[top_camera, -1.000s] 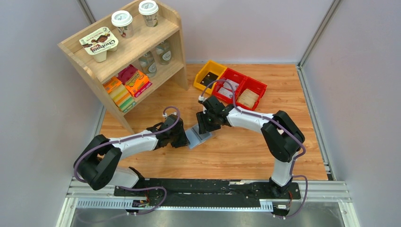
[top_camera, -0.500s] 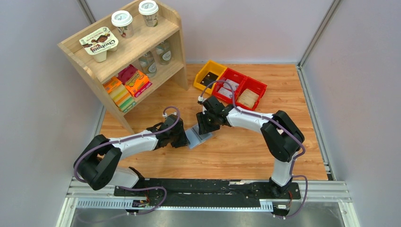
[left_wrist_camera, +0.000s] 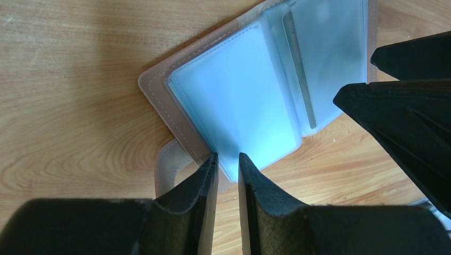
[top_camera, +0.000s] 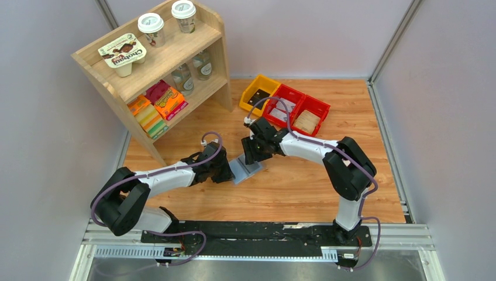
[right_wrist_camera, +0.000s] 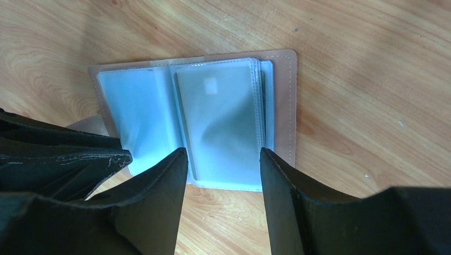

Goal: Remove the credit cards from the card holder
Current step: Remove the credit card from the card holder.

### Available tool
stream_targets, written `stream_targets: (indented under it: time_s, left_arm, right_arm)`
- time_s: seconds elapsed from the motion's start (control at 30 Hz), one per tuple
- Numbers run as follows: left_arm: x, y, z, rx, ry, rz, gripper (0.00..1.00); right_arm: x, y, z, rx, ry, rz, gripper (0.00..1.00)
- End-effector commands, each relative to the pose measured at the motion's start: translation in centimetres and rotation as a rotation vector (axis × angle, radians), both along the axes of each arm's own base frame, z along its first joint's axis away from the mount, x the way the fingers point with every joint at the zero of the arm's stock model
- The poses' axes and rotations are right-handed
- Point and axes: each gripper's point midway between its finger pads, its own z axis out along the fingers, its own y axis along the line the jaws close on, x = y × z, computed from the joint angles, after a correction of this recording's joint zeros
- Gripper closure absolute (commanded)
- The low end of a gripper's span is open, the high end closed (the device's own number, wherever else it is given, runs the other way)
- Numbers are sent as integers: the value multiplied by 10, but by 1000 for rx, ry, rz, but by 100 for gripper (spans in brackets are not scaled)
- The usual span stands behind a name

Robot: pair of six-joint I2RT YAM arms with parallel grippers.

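The card holder (top_camera: 246,169) lies open on the wooden table between my two grippers, its blue-grey translucent sleeves (left_wrist_camera: 239,106) spread inside a tan cover. My left gripper (top_camera: 227,170) is nearly shut, with its tips (left_wrist_camera: 227,159) down on the near edge of the left panel beside the tab. My right gripper (top_camera: 253,156) is open and hovers just over the right panel (right_wrist_camera: 220,119), its jaws straddling that sleeve's near edge and gripping nothing. A pale card (right_wrist_camera: 213,87) shows through that sleeve, and a card's edge (left_wrist_camera: 299,69) shows in the left wrist view.
A yellow bin (top_camera: 258,92) holding a black card and two red bins (top_camera: 304,111) holding pale and brownish cards stand at the back. A wooden shelf (top_camera: 158,64) with cups, bottles and boxes stands at the back left. Walls close in both sides.
My right gripper has shifted slightly left and away over the holder. The left gripper and the holder have stayed put.
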Motion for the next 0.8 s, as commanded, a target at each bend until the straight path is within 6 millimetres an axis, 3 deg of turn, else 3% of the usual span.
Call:
stream_targets:
  time_s: [0.0,0.23,0.77]
  left_arm:
    - [-8,8,-10,27,25,8,71]
    - [-8,8,-9,27,23,7,71]
    - [-7,7,-9,21,21,3,71]
  right_arm:
    - [10,6,12,5,-56,11,44]
    - [5,10,-1,4,-19,33,45]
    - [-15,31,12,116,41,136,58]
